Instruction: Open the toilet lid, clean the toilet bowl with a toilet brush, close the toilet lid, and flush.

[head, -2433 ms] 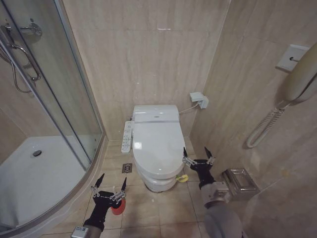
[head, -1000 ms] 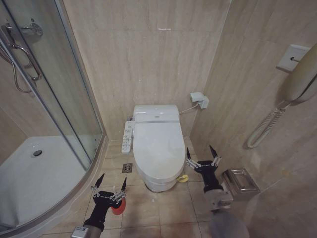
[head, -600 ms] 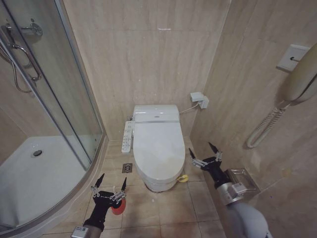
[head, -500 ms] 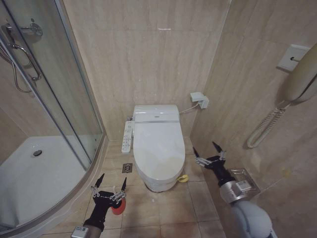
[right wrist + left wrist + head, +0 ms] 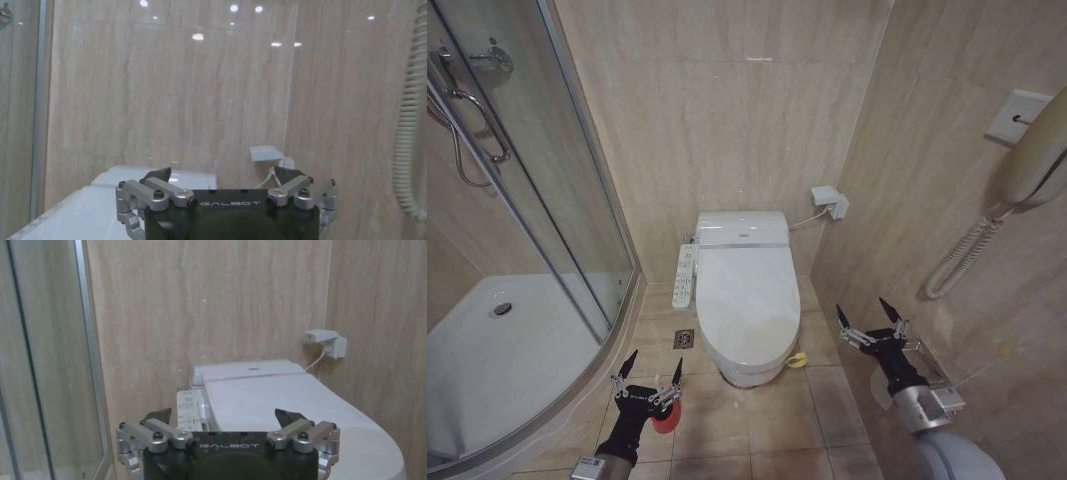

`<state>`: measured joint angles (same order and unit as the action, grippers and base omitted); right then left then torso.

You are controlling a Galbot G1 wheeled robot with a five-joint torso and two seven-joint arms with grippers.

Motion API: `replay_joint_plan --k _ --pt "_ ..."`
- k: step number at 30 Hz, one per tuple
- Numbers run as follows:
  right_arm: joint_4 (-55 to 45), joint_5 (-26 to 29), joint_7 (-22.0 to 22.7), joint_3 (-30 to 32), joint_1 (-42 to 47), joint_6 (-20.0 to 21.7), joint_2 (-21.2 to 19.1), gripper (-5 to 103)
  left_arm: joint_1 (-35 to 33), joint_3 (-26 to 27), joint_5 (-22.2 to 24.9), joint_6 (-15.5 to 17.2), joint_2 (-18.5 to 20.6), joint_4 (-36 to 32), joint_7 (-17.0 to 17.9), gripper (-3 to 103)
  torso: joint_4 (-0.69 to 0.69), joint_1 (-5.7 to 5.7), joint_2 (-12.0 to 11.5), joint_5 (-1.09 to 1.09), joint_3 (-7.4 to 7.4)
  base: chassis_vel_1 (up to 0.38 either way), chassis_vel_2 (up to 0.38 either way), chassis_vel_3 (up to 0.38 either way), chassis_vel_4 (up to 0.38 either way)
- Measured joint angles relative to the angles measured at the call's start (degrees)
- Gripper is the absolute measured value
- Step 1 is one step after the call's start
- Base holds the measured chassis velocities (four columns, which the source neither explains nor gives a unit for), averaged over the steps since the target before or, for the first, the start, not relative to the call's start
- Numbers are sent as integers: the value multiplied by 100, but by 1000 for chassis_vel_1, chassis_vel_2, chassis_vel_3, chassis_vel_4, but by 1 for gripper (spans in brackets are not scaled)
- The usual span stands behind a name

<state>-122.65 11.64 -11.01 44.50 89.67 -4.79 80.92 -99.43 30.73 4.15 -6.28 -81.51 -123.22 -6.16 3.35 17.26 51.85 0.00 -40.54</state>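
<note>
Right pincer (image 5: 873, 327) agape, empty, between toilet lid (image 5: 746, 290) and wall-mounted metal holder (image 5: 932, 370).

I am in a small bathroom. The walls (image 5: 727, 120) are covered in big shiny beige tiles, and little ceiling lights shine in them. The floor (image 5: 757, 420) has beige tiles too, with a small square drain (image 5: 683, 339) in it. On my left is a glass shower (image 5: 517, 200) with a curved door, a white shower tray (image 5: 497, 350) and a silver rail. A white wall phone (image 5: 1035, 160) with a curly cord hangs on my right. A white socket box (image 5: 829, 201) sits in the back corner.
</note>
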Motion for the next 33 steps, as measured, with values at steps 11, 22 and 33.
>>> replay_joint_plan --k 11,22,33 --pt "-144 -131 83 -342 207 -63 102 100 0 0 0 0 0 0 0 100 -1 0 0 -1 0 0 0 0 0" --pt "-98 -189 137 -440 262 -54 152 100 0 0 0 0 0 0 0 100 0 0 0 0 0 0 0 0 0" --pt "-95 -199 149 -458 325 70 182 100 0 0 0 0 0 0 0 100 0 0 0 0 0 0 0 0 0"
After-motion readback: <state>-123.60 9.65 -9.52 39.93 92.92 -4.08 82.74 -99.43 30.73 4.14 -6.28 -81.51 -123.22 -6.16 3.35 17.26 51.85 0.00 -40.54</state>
